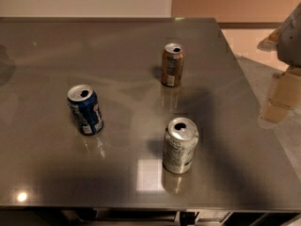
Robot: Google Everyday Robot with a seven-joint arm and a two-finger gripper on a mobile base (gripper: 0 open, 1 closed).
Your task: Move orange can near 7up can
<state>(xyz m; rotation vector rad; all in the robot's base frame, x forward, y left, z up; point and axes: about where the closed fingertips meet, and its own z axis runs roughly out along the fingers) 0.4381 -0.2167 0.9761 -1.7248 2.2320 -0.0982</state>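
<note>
Three cylindrical cans standing on glossy grey table (47,46), silver tops opened, contents hidden. Orange can (172,65) far centre. 7up can (180,146) near, silver-white with green print, well apart from it. Blue can (85,109) left. Gripper (292,32) grey, cropped at far right edge; open or closed: cannot tell.

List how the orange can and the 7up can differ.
Colour: the orange can is brownish-orange with a pale label patch; the 7up can is silver-white with green markings. Place: the orange can stands farther back, the 7up can nearer the camera. Both stand upright with opened silver tops, well apart. The claw is partly in view.
</note>
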